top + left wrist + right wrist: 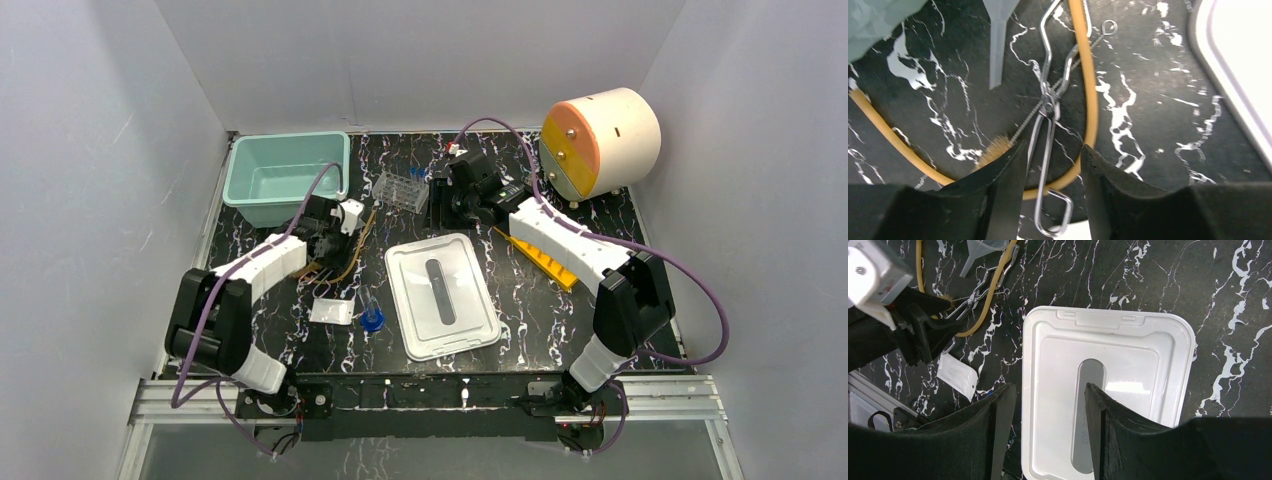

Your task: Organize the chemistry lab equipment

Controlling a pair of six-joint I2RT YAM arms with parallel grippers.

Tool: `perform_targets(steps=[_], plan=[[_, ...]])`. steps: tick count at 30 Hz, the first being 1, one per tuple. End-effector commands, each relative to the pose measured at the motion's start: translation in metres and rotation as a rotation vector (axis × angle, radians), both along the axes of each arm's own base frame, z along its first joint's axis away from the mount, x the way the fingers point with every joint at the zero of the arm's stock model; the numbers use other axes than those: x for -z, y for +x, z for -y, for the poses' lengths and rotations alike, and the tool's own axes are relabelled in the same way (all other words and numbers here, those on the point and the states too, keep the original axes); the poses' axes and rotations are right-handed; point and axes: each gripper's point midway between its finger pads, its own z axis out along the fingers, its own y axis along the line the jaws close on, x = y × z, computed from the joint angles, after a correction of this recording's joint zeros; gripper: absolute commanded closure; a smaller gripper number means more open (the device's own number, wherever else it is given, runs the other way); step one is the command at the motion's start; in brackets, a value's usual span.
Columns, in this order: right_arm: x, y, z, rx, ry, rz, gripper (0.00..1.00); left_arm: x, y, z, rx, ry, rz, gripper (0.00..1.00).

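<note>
My left gripper (1053,150) is low over the marble table beside the teal bin, open, its fingers straddling the handle of metal wire tongs (1048,100). The left finger sits close to the handle and the right one is apart from it. Tan rubber tubing (1091,90) loops under the tongs. A thin wire brush (995,147) crosses them, and a clear funnel (998,30) lies beyond. A small white packet (332,311) and a blue-capped piece (372,320) lie nearer the arm bases. My right gripper (1050,390) hangs open and empty high over the white lid (1108,390).
A teal bin (285,180) stands at the back left. Beside it is a clear rack with blue-capped tubes (402,188). A yellow rack (540,258) lies under the right arm. The cream drum with an orange face (600,140) fills the back right corner.
</note>
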Motion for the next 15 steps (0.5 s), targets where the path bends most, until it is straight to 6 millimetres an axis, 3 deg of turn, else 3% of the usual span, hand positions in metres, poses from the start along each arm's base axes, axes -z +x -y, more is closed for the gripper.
perform_targets(steps=[1, 4, 10, 15], plan=[[-0.011, 0.006, -0.009, -0.014, 0.031, 0.037, 0.39, -0.009, 0.033, -0.012, 0.072, 0.131, 0.104, 0.61], [-0.011, 0.005, -0.008, -0.012, 0.027, 0.034, 0.39, -0.001, 0.040, -0.020, 0.083, 0.196, 0.096, 0.64], [-0.009, 0.003, -0.005, -0.012, 0.008, 0.028, 0.39, 0.001, 0.048, -0.025, 0.075, 0.237, 0.104, 0.61], [-0.008, 0.004, -0.005, -0.009, 0.007, 0.027, 0.39, -0.003, 0.047, -0.028, 0.073, 0.244, 0.132, 0.73]])
